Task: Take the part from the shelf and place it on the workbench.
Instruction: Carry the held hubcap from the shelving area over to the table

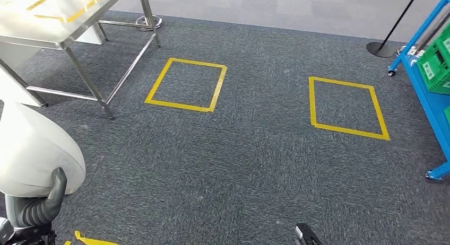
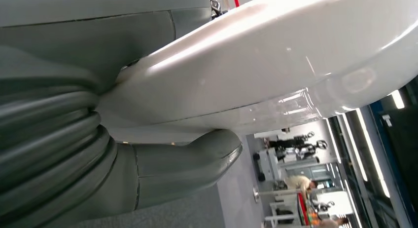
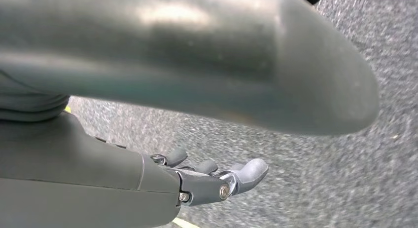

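A large white, glossy, rounded part (image 1: 37,155) sits at the lower left of the head view, with my left hand (image 1: 50,200) holding it, the grey thumb lying against its lower edge. In the left wrist view the same part (image 2: 276,65) lies pressed against the hand (image 2: 98,164), whose thumb curls beneath it. The steel workbench (image 1: 63,41), marked with yellow tape, stands at the far left. The blue shelf (image 1: 430,102) is at the right edge. My right hand (image 3: 197,181) hangs above the carpet with its fingers stretched out and nothing in them.
Two yellow tape squares (image 1: 180,104) (image 1: 347,130) mark the grey carpet between workbench and shelf. Green crates (image 1: 435,64) sit in the shelf. A black stanchion base (image 1: 381,49) stands behind it. A person (image 2: 298,183) is at distant benches.
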Robot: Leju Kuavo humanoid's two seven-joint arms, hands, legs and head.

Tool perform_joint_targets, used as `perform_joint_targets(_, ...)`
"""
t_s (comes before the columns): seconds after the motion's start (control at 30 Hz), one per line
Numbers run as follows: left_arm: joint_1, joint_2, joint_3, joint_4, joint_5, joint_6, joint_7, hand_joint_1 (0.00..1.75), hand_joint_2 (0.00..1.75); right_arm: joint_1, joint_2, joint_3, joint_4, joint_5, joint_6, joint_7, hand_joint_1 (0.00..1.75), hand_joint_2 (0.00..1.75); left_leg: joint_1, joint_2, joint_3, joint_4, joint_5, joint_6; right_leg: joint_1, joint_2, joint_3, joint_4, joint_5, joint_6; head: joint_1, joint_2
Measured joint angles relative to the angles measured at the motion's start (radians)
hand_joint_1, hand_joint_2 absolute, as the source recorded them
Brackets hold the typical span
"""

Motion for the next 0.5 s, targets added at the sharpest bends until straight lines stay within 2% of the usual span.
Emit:
perform_joint_targets(0.07, -0.013, -0.003, 0.000, 0.009, 0.000, 0.000, 0.000, 1.75, 1.75, -0.001, -0.001, -0.001, 0.000, 0.000, 0.001, 0.000, 0.00, 0.00, 0.001, -0.024, -0.004, 0.010, -0.004, -0.010, -0.005, 0.034, 0.058, -0.132, 0.059, 0.003, 0.001, 0.000)
perform_joint_targets(0.1, -0.019, -0.004, 0.000, 0.013, 0.000, 0.000, 0.000, 1.75, 1.75, -0.002, -0.001, -0.001, 0.000, 0.000, 0.001, 0.001, 0.00, 0.00, 0.001, -0.033, -0.007, 0.013, -0.005, -0.017, -0.006, 0.045, 0.075, -0.170, 0.072, 0.002, 0.002, 0.000)
perform_joint_targets(0.13, -0.023, -0.005, 0.000, 0.016, 0.000, -0.001, 0.000, 1.75, 1.75, -0.002, -0.001, -0.001, 0.000, 0.000, 0.001, 0.002, 0.00, 0.00, 0.000, -0.043, -0.011, 0.012, -0.004, -0.024, -0.004, 0.050, 0.079, -0.183, 0.073, -0.001, 0.002, 0.000)
perform_joint_targets(0.2, -0.028, -0.005, 0.001, 0.021, 0.000, -0.001, -0.001, 1.75, 1.75, -0.004, -0.002, -0.002, 0.000, 0.001, 0.001, 0.003, 0.00, 0.00, 0.001, -0.058, -0.017, 0.007, 0.000, -0.038, -0.002, 0.031, 0.079, -0.186, 0.077, -0.015, 0.002, 0.000)
perform_joint_targets(0.23, -0.030, -0.006, 0.002, 0.022, 0.000, -0.002, -0.001, 1.75, 1.75, -0.006, -0.002, -0.002, 0.000, 0.001, 0.002, 0.004, 0.00, 0.00, 0.000, -0.047, -0.020, 0.010, -0.002, -0.043, -0.003, 0.022, 0.079, -0.189, 0.079, -0.022, 0.002, 0.000)
perform_joint_targets(0.3, -0.035, -0.007, 0.003, 0.023, 0.002, -0.001, 0.002, 1.75, 1.75, -0.006, -0.002, -0.002, 0.000, 0.003, 0.005, 0.007, 0.00, 0.00, -0.002, 0.005, -0.047, 0.065, -0.038, -0.050, -0.004, 0.001, 0.081, -0.196, 0.083, -0.035, -0.004, 0.000)
perform_joint_targets(0.33, -0.037, -0.009, 0.003, 0.023, 0.004, 0.000, 0.006, 1.75, 1.75, -0.005, -0.002, -0.002, 0.000, 0.006, 0.007, 0.010, 0.00, 0.00, -0.002, 0.036, -0.074, 0.125, -0.071, -0.052, -0.002, -0.011, 0.081, -0.197, 0.082, -0.040, -0.007, 0.000)
perform_joint_targets(0.4, -0.039, -0.012, 0.003, 0.020, 0.006, 0.003, 0.017, 1.75, 1.75, -0.001, -0.002, -0.002, 0.000, 0.010, 0.010, 0.018, 0.00, 0.00, -0.001, 0.063, -0.136, 0.258, -0.130, -0.057, 0.001, -0.037, 0.080, -0.197, 0.080, -0.043, -0.010, 0.000)
perform_joint_targets(0.43, -0.038, -0.013, 0.004, 0.018, 0.006, 0.005, 0.024, 1.75, 1.75, 0.000, -0.002, -0.002, 0.000, 0.011, 0.011, 0.021, 0.00, 0.00, 0.000, 0.066, -0.152, 0.292, -0.138, -0.057, 0.002, -0.051, 0.080, -0.197, 0.079, -0.044, -0.010, 0.000)
perform_joint_targets(0.47, -0.038, -0.014, 0.004, 0.016, 0.006, 0.006, 0.029, 1.75, 1.75, 0.000, -0.003, -0.002, 0.000, 0.011, 0.011, 0.025, 0.00, 0.00, 0.000, 0.069, -0.146, 0.285, -0.124, -0.057, 0.003, -0.064, 0.082, -0.197, 0.078, -0.044, -0.010, 0.000)
perform_joint_targets(0.5, -0.040, -0.016, 0.005, 0.014, 0.006, 0.007, 0.034, 1.75, 1.75, -0.001, -0.003, -0.002, 0.000, 0.011, 0.011, 0.028, 0.00, 0.00, 0.000, 0.075, -0.119, 0.237, -0.094, -0.056, 0.003, -0.076, 0.084, -0.197, 0.076, -0.043, -0.010, 0.000)
